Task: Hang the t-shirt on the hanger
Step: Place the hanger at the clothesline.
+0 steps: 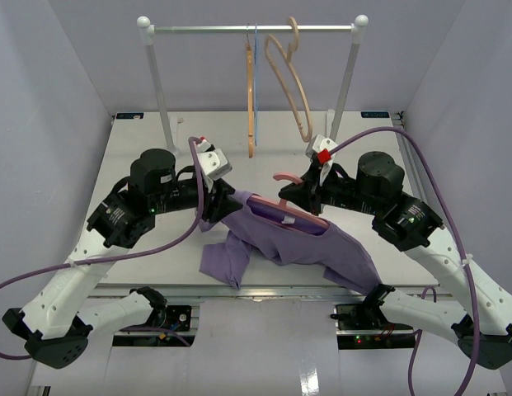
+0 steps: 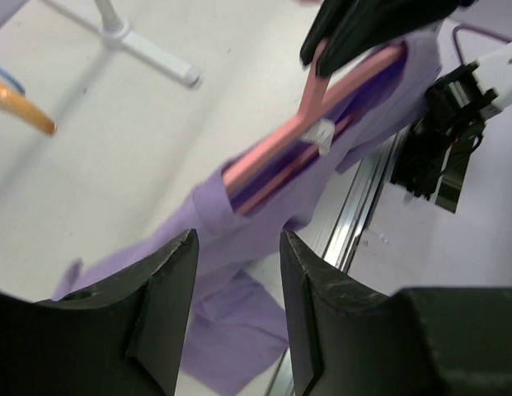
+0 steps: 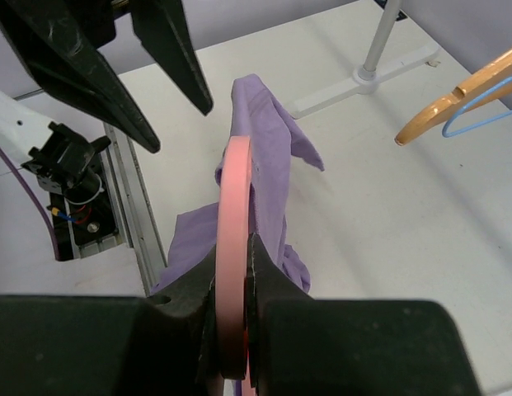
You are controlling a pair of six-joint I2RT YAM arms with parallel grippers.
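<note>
The tabletop [image 1: 272, 161] has open room beyond the arms; the t-shirt [image 1: 305, 243] lies near its front edge, draped over the hanger [image 1: 301, 216] and hiding much of the frame; the right gripper [image 3: 232, 247] clamps the hanger; the left gripper [image 2: 237, 247] gapes empty beside the shirt's shoulder.

Rack [image 1: 159, 82] and wooden hangers [image 1: 295, 95] wall off the far edge; bare table [image 1: 140, 136] lies open beyond the t-shirt [image 1: 321, 243].
</note>
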